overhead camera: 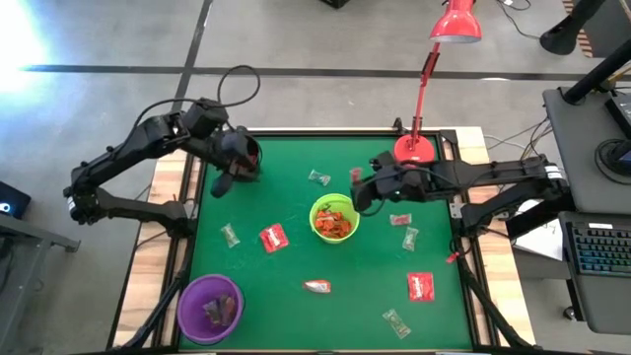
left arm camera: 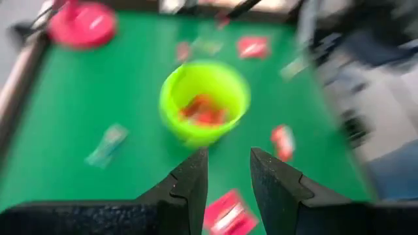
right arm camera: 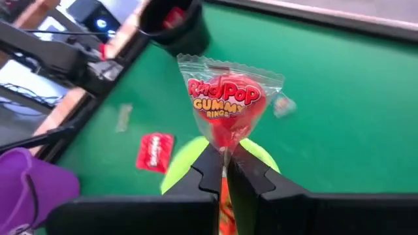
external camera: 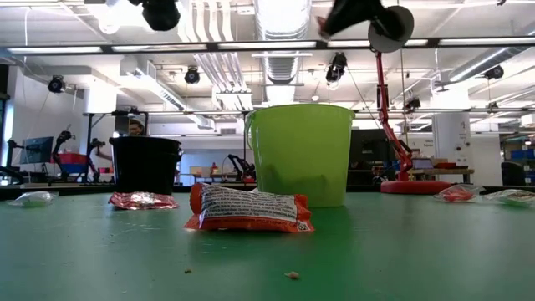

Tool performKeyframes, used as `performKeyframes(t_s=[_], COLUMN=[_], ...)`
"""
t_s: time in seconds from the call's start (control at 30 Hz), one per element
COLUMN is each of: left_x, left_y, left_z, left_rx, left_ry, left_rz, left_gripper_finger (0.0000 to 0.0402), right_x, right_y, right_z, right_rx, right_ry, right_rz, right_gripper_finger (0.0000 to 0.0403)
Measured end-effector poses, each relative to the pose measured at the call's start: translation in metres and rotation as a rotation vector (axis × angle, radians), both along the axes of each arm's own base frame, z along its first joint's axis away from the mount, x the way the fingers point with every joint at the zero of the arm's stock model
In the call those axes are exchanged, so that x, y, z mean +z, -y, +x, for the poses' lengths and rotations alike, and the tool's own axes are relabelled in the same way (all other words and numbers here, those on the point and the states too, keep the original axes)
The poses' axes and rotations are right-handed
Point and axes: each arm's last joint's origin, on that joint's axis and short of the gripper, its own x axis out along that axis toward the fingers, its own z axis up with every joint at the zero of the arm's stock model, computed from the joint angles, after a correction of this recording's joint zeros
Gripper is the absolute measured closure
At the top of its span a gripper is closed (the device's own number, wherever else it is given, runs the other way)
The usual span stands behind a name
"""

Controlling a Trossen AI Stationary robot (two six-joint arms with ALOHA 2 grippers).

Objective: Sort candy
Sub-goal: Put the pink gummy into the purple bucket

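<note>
Right gripper (right arm camera: 225, 171) pinches a Ring Pop gummy packet (right arm camera: 225, 104) by its lower edge, fingers nearly closed on the wrapper, held above the lime-green bowl (overhead camera: 334, 219) near the table's middle. That bowl already has orange-red candy (overhead camera: 336, 225) inside. Left gripper (left arm camera: 228, 171) sits over the table's far left corner by the black bowl (external camera: 145, 164), fingers narrowly apart, nothing between them. Purple bowl (overhead camera: 210, 308) at the near left corner holds a few pieces. Loose candy on the green table (overhead camera: 296, 187): flat red packet (overhead camera: 273, 238) left of the lime bowl, another red packet (overhead camera: 421, 287) toward the near right corner, orange-red wrapper (external camera: 249, 209) near the near edge, clear twist wrappers scattered on both sides. Red lamp (overhead camera: 426, 89) stands at the far edge.
</note>
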Motion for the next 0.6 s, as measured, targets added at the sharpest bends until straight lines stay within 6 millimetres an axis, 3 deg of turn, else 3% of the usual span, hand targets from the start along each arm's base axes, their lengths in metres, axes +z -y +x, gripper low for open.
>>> performKeyframes(t_s=[0.3, 0.6], left_x=[0.014, 0.011], left_y=[-0.002, -0.001], left_z=[0.016, 0.016], left_rx=[-0.077, -0.055], left_ry=[0.197, 0.163], left_rz=[-0.018, -0.072], left_gripper_finger=[0.0304, 0.0289], right_x=[0.008, 0.043], right_y=[-0.004, -0.009], right_z=[0.05, 0.087], right_rx=[0.126, 0.336], right_ry=[-0.005, 0.054], right_rz=[-0.131, -0.23], right_gripper_finger=[0.0394, 0.0394])
